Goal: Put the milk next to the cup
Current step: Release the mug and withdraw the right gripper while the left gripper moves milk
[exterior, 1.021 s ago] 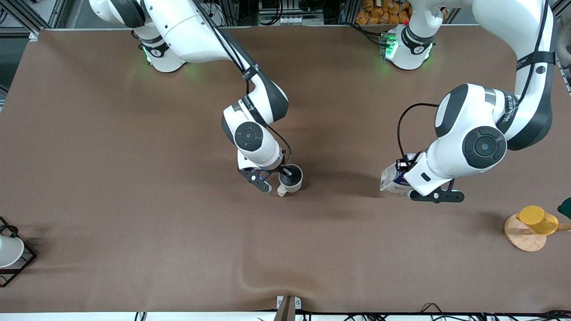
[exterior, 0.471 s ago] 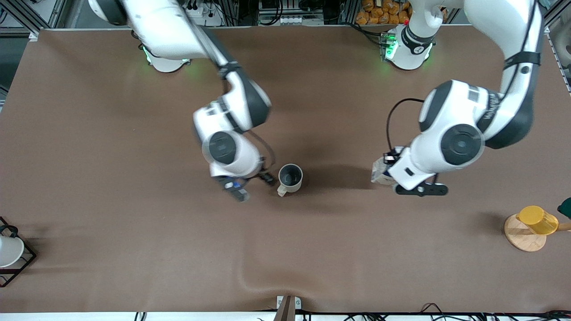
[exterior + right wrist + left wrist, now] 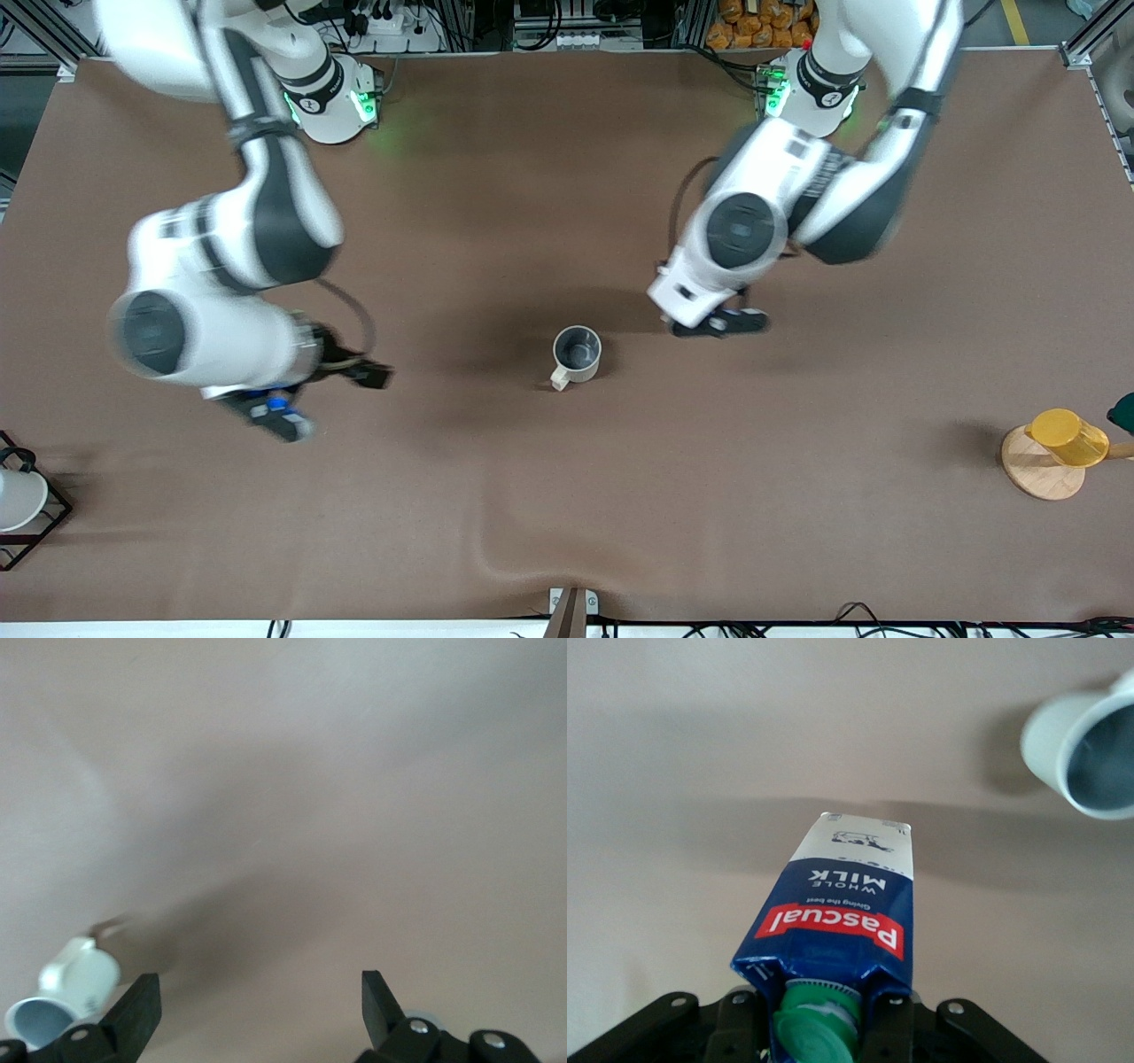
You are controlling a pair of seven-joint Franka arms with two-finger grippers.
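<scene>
1. Two arms are up over the brown table point(image 3: 567, 496), and the front view hides what the left gripper point(image 3: 716, 324) carries: the arm's white wrist covers the load, so only the black finger bar shows, over the table just beside the cup point(image 3: 577, 354) toward the left arm's end.
2. Only the left wrist view shows the milk point(image 3: 837, 930). The carton is clamped between the two black fingers point(image 3: 735, 1028), which are closed on its dark blue gable top.
3. The carton's long axis runs straight away from the wrist. The green cap point(image 3: 817, 1032) sits at the gripper end; the white base points down at the table. It hangs clear of the cloth and casts a shadow below.
4. Its red label and the words "whole milk" read upside down in that view.
5. In the same view the cup point(image 3: 1090, 753) appears near the frame's corner, apart from the carton, with its grey inside showing.
6. The front view shows the cup standing upright mid-table, mouth up, its loop handle turned toward the front camera.
7. The right gripper point(image 3: 306, 403) is over bare table toward the right arm's end, well apart from the cup.
8. The right wrist view shows its fingers point(image 3: 133, 1014) spread wide with nothing between them, and the cup point(image 3: 66, 992) beside one fingertip at the frame's edge.
9. A yellow cup point(image 3: 1067, 437) on a wooden disc point(image 3: 1036, 470) stands at the left arm's end.
</scene>
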